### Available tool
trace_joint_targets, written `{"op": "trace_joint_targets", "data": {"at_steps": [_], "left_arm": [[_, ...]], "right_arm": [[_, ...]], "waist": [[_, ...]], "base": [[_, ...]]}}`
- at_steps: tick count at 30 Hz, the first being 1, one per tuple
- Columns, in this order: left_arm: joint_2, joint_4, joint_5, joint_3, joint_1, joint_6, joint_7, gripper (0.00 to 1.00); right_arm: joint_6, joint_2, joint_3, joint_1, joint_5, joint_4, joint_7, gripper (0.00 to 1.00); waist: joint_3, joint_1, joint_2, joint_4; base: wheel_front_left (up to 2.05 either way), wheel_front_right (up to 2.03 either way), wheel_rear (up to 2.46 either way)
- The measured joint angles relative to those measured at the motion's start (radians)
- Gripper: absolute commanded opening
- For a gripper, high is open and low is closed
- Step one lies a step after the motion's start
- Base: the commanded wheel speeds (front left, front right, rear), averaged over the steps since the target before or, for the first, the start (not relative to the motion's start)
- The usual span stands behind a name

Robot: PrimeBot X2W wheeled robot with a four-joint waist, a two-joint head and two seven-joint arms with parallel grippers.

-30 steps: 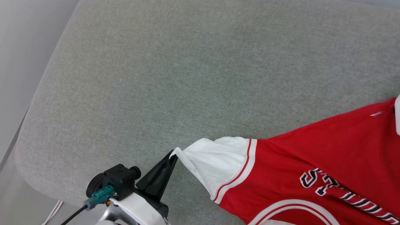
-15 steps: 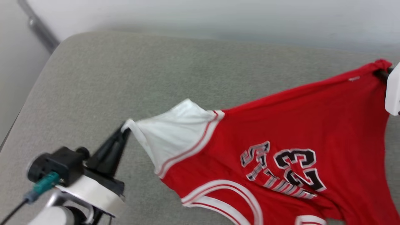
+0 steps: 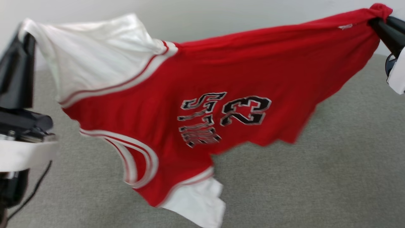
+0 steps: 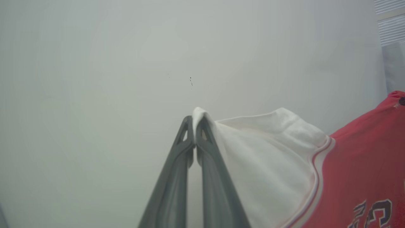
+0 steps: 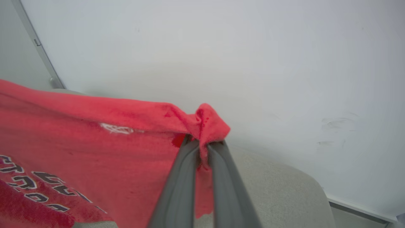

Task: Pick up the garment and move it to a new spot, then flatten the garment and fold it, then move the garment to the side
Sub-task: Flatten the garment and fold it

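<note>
The garment [image 3: 196, 82], a red jersey with white sleeves and black "23" lettering, hangs stretched in the air between both grippers above the grey cushion [image 3: 316, 177]. My left gripper [image 3: 27, 36] is shut on the tip of a white sleeve [image 4: 253, 152] at the upper left. The left wrist view has that gripper [image 4: 195, 122] pinching the sleeve's corner. At the upper right my right gripper [image 3: 376, 22] is shut on a bunched red corner. In the right wrist view this gripper [image 5: 202, 142] clamps the red cloth [image 5: 95, 142]. The lower sleeve dangles near the cushion.
A pale wall [image 3: 196, 15] rises behind the cushion. The cushion's rounded right end [image 5: 300, 190] meets the wall's skirting. A dark cable [image 3: 31, 193] hangs from my left wrist.
Both grippers have lifted the garment from the cushion up into the air, spreading it wide. The head camera has tilted up, so the wall now fills the top.
</note>
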Motion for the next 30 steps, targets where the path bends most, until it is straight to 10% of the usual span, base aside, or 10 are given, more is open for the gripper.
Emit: {"op": "trace_joint_targets", "data": {"at_steps": [15,30], "left_arm": [[0.116,-0.073,-0.037,0.192,-0.206,0.018,0.042,0.00],[0.155,0.075,-0.008,0.097,-0.526,-0.082,0.109,0.00]], "right_arm": [[0.000,0.057,-0.083,0.001,0.007,-0.226,-0.027,0.00],[0.000,0.072,-0.160,-0.109,-0.090,-0.275,-0.027,0.00]], "waist": [[0.024,0.0000,0.0000,-0.093],[0.165,0.0001,0.0000,-0.078]], "base": [[0.00,0.00,0.00],[0.00,0.00,0.00]]}}
